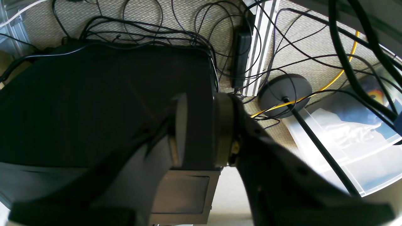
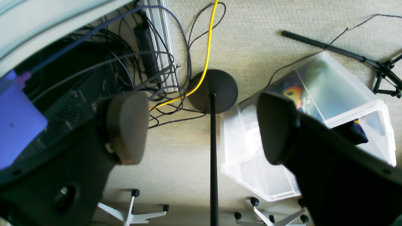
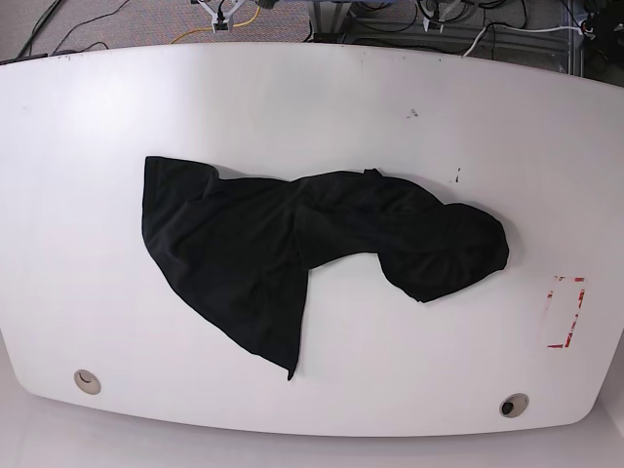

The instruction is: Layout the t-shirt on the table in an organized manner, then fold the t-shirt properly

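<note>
The black t-shirt [image 3: 283, 244] lies crumpled across the middle of the white table [image 3: 312, 107] in the base view, bunched at its right end, with a pointed flap reaching toward the front edge. Only small parts of both arms show at the top edge of that view. The left gripper [image 1: 201, 131] hangs over the floor, its pads a narrow gap apart with nothing between them. The right gripper [image 2: 201, 125] is also over the floor, its jaws wide apart and empty. Neither wrist view shows the t-shirt.
A red tape outline [image 3: 565, 312] marks the table's right side, and two grommets [image 3: 87, 381] [image 3: 513, 405] sit near the front edge. Below the wrists are a black computer case [image 1: 94, 103], tangled cables [image 1: 176, 28], a clear plastic bin [image 2: 314, 125] and a round stand base [image 2: 213, 91].
</note>
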